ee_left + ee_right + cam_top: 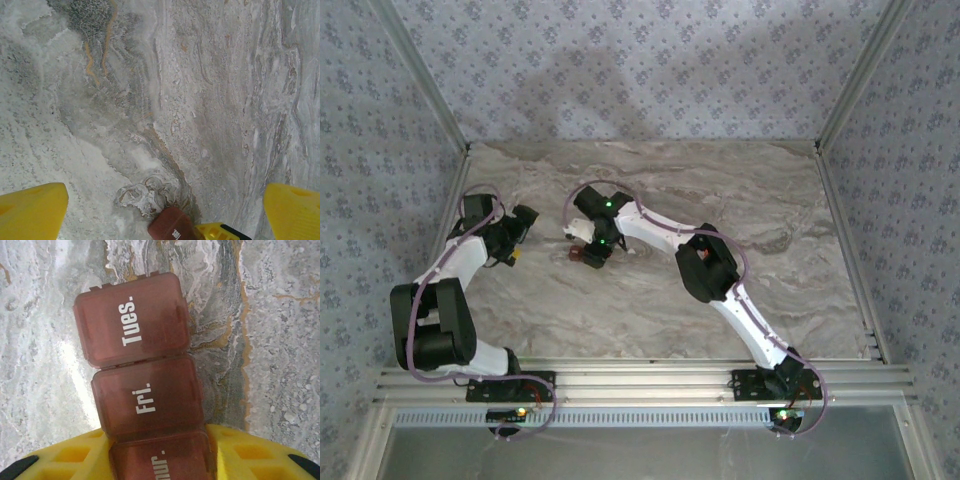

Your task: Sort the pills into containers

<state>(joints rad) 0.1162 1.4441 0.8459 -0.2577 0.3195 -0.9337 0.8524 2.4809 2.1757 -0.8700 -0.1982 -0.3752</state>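
"Tues." and "Fri." on the containers

Soft light (perhaps slight glare).

Translucent reddish-brown pill organiser, lids lettered "Tues." and "Fri." in white; grey-and-white marbled table veined with ochre; bright yellow fingers on the right gripper; white-and-black arms; pale blue-grey walls in a small floral print.
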